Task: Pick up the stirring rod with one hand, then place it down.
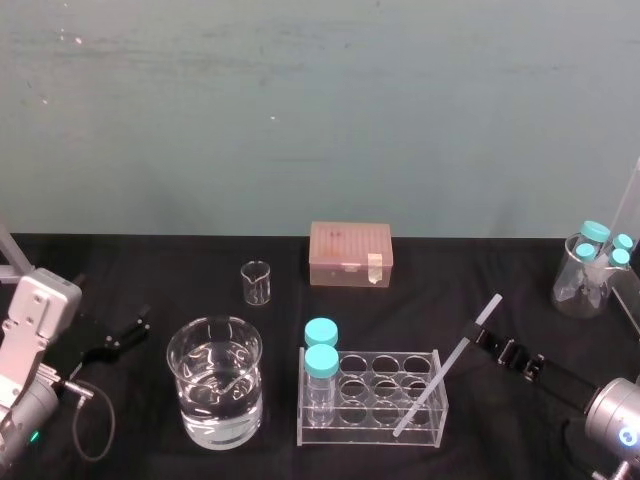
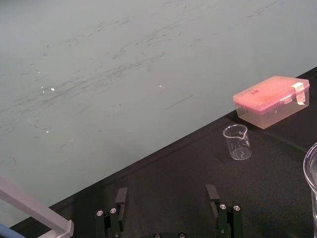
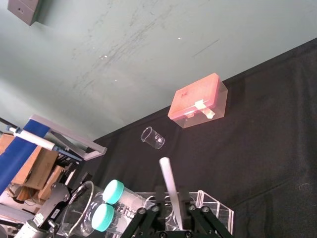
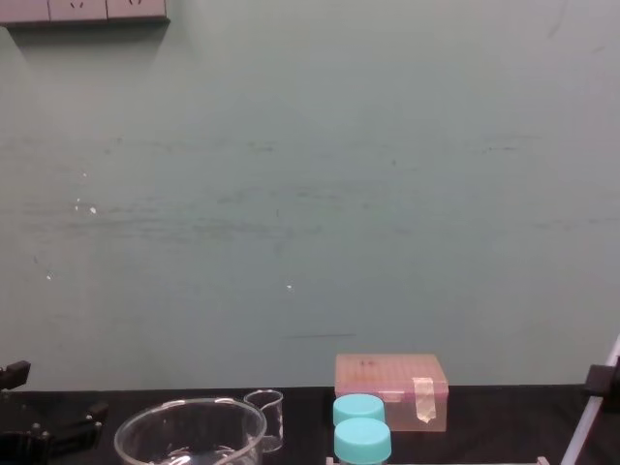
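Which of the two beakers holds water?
The large beaker, just left of the tube rack; water fills its lower part. The small beaker behind it is empty.

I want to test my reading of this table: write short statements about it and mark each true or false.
The rod is tilted over the clear rack. True.
Two blue-capped bottles stand in the rack. True.
The small beaker lies on its side. False: it stands upright.
The left gripper holds the rod. False: it is open and empty at the left; the right gripper is at the rod.
The pink box is open. False: its lid is shut.
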Controlling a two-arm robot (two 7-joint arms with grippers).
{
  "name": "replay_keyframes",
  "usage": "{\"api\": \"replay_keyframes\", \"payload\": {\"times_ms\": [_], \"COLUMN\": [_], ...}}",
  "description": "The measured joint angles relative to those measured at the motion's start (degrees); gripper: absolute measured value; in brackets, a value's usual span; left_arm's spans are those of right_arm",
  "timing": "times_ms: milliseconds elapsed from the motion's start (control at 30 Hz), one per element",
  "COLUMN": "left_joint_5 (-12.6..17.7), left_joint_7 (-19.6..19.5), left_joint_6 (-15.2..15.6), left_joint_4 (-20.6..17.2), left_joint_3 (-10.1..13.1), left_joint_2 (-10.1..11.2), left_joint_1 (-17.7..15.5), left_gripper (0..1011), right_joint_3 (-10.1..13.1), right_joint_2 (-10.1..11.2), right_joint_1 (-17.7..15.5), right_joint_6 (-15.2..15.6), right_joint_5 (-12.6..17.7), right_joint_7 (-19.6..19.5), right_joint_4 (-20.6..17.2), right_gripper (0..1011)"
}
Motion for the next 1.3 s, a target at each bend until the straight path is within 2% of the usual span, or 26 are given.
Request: {"api": "replay_keyframes", "payload": {"times_ms": [200,733,1067,1300], "left_joint_5": [0.00,0.00,0.00,0.00], "left_joint_7": [0.00,0.00,0.00,0.00], "left_joint_6": [0.00,0.00,0.00,0.00], "left_joint_4": [0.00,-0.01,-0.01,0.00], "left_joint_3": [0.00,0.00,0.00,0.00], "left_joint_2": [0.00,0.00,0.00,0.00], "left_joint_1": [0.00,0.00,0.00,0.00], "left_gripper": [1005,1005,1005,1005], "right_joint_3": [0.00,-0.07,-1.10,-0.44], "right_joint_2": [0.00,0.14,3.79,6.66], "right_joint_1": [0.00,0.00,-0.23,-0.18], "right_joint_6": [0.00,-0.15,-4.15,-5.88], "right_joint_5": [0.00,-0.03,-1.95,-2.13], "right_joint_7": [0.00,0.11,3.31,4.92], "right_joint_4": [0.00,0.00,-1.58,-3.50], "right_gripper": [62,62,62,62]}}
